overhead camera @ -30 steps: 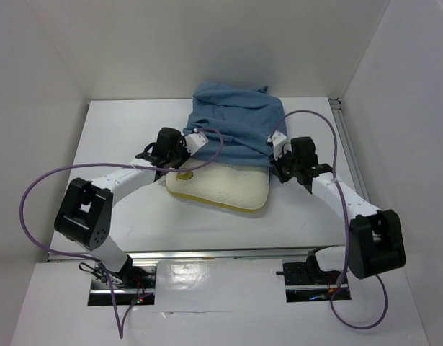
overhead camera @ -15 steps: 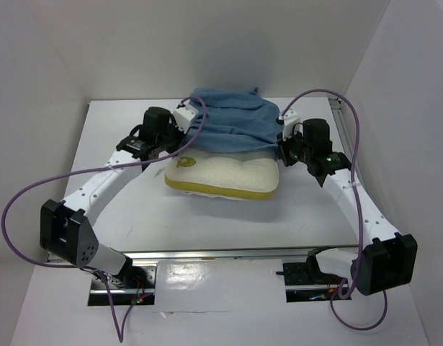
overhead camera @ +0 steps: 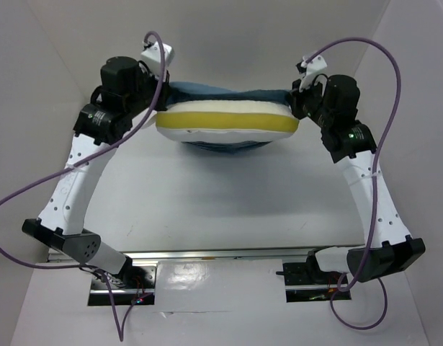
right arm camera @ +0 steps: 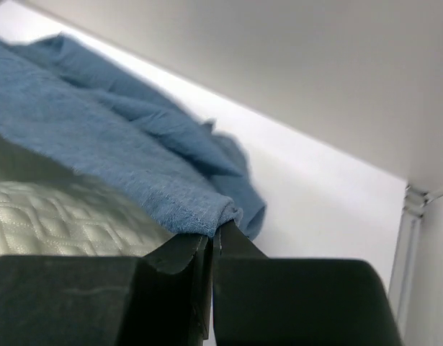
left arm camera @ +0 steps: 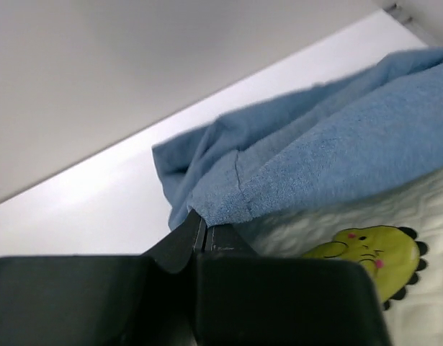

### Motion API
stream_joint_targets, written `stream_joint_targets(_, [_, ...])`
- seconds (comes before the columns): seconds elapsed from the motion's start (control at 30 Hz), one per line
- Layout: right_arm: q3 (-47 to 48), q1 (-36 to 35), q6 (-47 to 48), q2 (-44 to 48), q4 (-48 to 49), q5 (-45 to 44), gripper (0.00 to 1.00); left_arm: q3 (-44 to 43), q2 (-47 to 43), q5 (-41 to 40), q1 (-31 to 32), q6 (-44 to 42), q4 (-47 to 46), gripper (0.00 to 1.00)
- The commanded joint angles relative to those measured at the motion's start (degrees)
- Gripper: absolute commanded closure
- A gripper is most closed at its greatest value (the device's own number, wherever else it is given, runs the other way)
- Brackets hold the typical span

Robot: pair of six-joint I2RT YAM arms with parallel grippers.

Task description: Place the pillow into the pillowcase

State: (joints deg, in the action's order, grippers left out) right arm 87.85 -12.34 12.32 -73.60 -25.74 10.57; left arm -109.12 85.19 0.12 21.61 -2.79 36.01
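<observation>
Top external view: the left gripper [overhead camera: 158,109] and right gripper [overhead camera: 294,108] are raised at opposite ends of the pillow [overhead camera: 225,122], which hangs between them above the white table [overhead camera: 207,209]. Its yellow edge band faces the camera. The pillowcase [overhead camera: 225,92] covers the far side and sags beneath the pillow.

Left wrist view: the fingers of the left gripper [left arm camera: 199,225] are pressed together on a hemmed edge of the pillowcase [left arm camera: 315,162]. The pillow [left arm camera: 430,205] shows just beside it, bearing a yellow mark [left arm camera: 369,252].

Right wrist view: the right gripper [right arm camera: 216,232] is clamped on a bunched corner of the pillowcase [right arm camera: 99,140], over the quilted pillow [right arm camera: 48,216].
</observation>
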Motion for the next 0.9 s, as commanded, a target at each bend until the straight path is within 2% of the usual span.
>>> stream_joint_targets(0.0, [8.3,0.2,-0.1,-0.5,8.1,-4.0,1.0,-8.8,0.6,-3.8,-1.1,3.0,1.2,1.0])
stream_joint_targets(0.1, [11.8,0.2,1.9,-0.5,10.5,-8.1,1.0,-13.6,-0.1,-7.7,-1.1,0.9,0.1,1.0])
stream_joint_targets(0.23, [15.2,0.2,5.8,-0.5,14.1,-11.6,1.0,-15.0,-2.1,-15.4,-0.6,-6.7,-5.1,1.0])
stream_joint_targets(0.37, [13.4,0.2,7.9,1.4,16.5,-15.4,1.0,-2.1,-7.5,-21.4,-0.6,-10.8,-11.2,1.0])
stream_joint_targets(0.5, [15.5,0.7,9.2,2.0,16.5,-17.3,1.0,-4.6,-9.6,-24.1,-0.6,-10.1,-13.1,1.0])
stream_joint_targets(0.6, [11.7,2.8,8.7,4.1,13.8,-17.3,1.0,-0.2,-11.7,-20.7,-1.9,-8.2,-11.8,1.0])
stream_joint_targets(0.67, [8.3,2.8,5.5,5.2,8.9,-14.0,1.0,3.1,-11.7,-17.6,-1.9,-6.2,-9.0,1.0])
stream_joint_targets(0.73, [2.3,2.8,3.9,5.2,6.2,-11.8,1.0,4.7,-9.1,-15.9,-1.9,-1.8,-1.2,1.0])
stream_joint_targets(0.8, [-0.1,2.8,1.1,5.2,3.1,-11.0,1.0,4.7,-6.2,-12.8,-3.7,0.7,5.7,1.0])
stream_joint_targets(0.87, [0.8,2.8,0.6,5.8,4.5,-9.3,1.0,4.7,-6.0,-7.4,-8.0,4.0,6.5,1.0])
